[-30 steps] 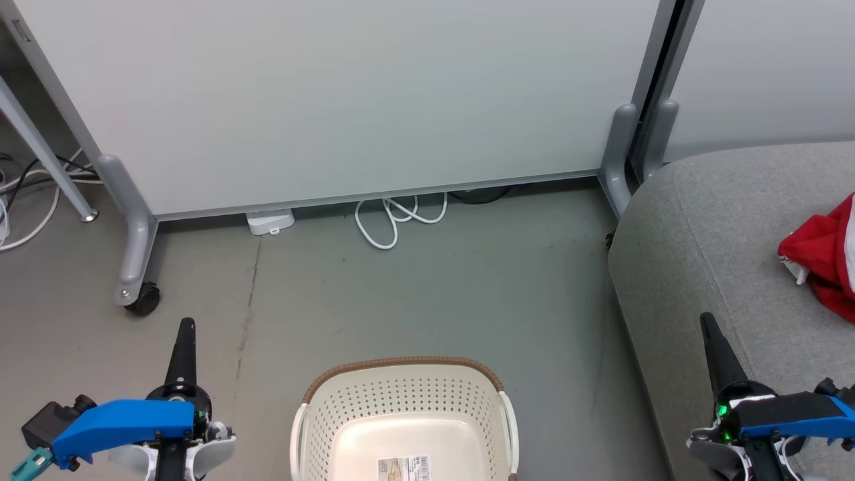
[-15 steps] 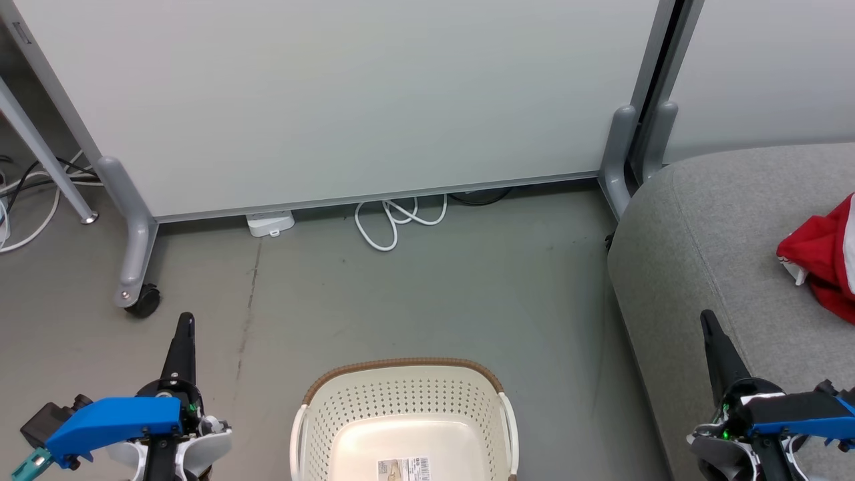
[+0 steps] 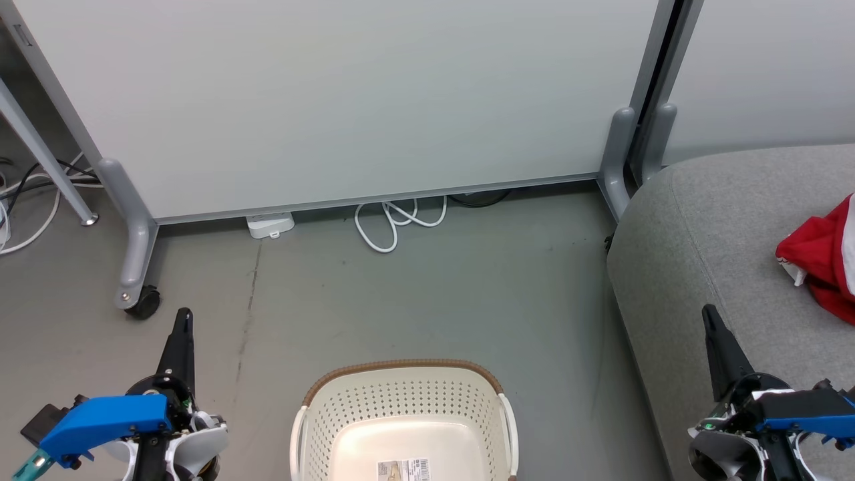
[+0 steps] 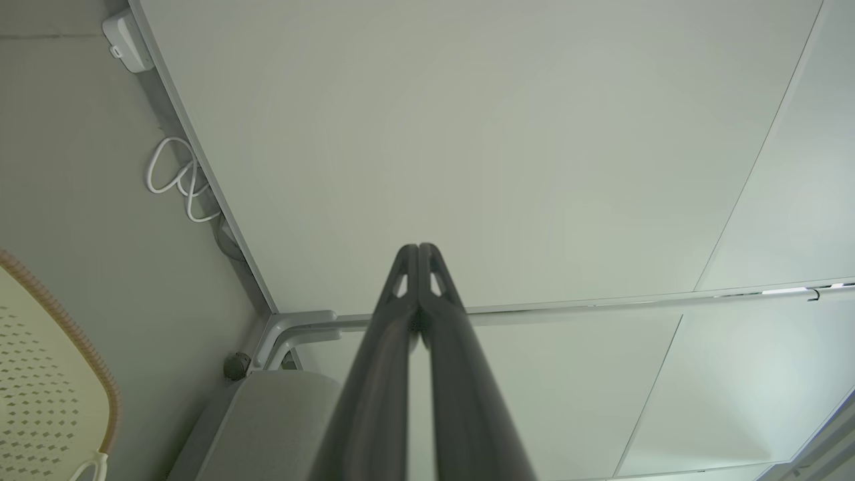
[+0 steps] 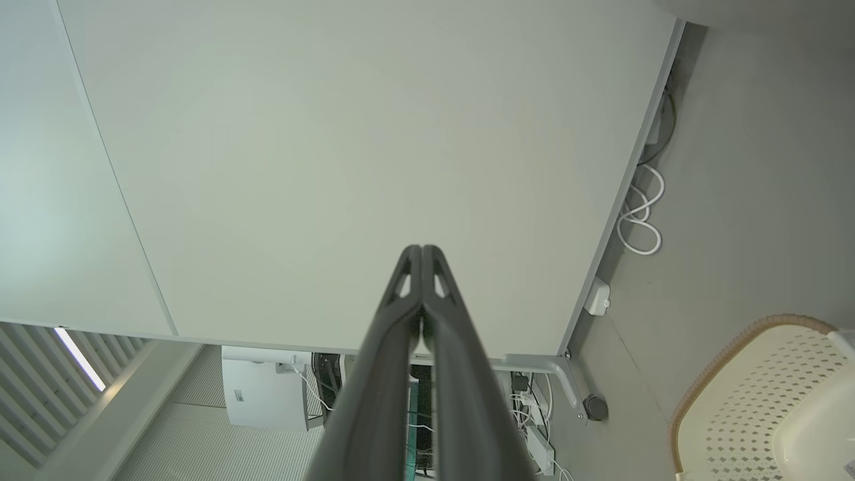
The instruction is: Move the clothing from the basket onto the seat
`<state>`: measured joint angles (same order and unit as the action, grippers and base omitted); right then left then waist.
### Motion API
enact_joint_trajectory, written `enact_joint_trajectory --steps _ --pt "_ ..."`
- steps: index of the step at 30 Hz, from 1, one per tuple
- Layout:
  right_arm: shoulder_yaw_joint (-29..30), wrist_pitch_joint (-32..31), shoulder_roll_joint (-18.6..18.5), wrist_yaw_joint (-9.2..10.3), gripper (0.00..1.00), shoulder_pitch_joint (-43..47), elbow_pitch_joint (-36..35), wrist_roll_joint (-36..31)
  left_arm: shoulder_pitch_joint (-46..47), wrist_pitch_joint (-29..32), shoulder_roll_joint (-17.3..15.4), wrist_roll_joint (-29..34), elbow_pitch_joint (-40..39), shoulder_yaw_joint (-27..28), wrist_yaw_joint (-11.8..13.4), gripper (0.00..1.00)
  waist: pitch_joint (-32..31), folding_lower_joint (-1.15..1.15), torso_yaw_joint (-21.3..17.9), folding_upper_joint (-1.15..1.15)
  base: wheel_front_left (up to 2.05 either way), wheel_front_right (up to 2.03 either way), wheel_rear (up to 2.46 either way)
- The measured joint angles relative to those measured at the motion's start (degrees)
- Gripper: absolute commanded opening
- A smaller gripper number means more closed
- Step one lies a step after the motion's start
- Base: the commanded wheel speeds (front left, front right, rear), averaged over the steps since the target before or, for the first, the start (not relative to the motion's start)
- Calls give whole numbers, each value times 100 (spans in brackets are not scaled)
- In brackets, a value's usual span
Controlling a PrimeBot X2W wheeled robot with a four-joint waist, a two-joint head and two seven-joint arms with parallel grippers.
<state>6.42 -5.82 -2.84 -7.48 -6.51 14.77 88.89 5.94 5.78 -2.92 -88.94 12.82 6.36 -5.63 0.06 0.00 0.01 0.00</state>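
Clothing (image 3: 825, 267) lies red on the grey seat (image 3: 701, 234) while the basket (image 3: 401, 365) on the floor shows a bare bottom where visible, so the transfer looks finished, left end effector (image 3: 183, 321) and right end effector (image 3: 709, 317) both pinched together, holding nothing.

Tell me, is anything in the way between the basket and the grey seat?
Nothing I can see. Just floor lies between the basket and the seat. The red clothing already lies on the seat, at the head view's right edge, and the part of the basket in view holds no clothes.
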Motion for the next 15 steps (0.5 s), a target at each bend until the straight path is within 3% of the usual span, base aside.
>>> enact_joint_trajectory --steps 15 --pt "22 -76 0 0 0 -14 -4 336 6 76 0 -335 -26 24 -3 0 -12 0 -2 0 0 0 0"
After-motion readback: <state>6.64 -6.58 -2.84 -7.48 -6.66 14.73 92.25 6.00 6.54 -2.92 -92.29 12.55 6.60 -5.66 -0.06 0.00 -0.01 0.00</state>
